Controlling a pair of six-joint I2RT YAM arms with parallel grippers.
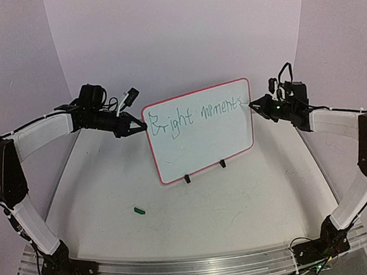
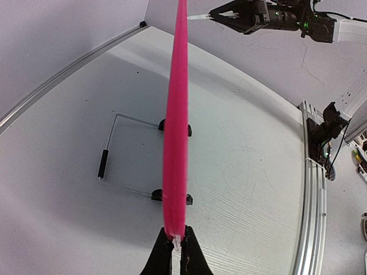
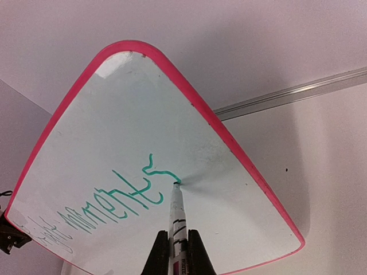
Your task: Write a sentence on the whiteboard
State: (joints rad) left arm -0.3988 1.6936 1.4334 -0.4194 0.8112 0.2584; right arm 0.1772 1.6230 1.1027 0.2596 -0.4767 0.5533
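Observation:
The whiteboard (image 1: pixel 199 132) stands upright on two black clip feet at mid table, with "Bright moments" in green on it. My left gripper (image 1: pixel 139 124) is shut on the board's left pink rim; in the left wrist view the rim (image 2: pixel 176 114) runs edge-on up from my pinched gripper (image 2: pixel 176 243). My right gripper (image 1: pixel 259 106) is shut on a white marker (image 3: pixel 178 215). The marker's tip touches the board (image 3: pixel 114 126) at the end of the green "s", in the right wrist view just above my gripper (image 3: pixel 179 252).
A small green marker cap (image 1: pixel 139 210) lies on the table in front of the board, left of centre. A wire stand (image 2: pixel 109 160) sits behind the board. Purple backdrop walls close in the rear and sides. A metal rail (image 1: pixel 197 267) runs along the near edge.

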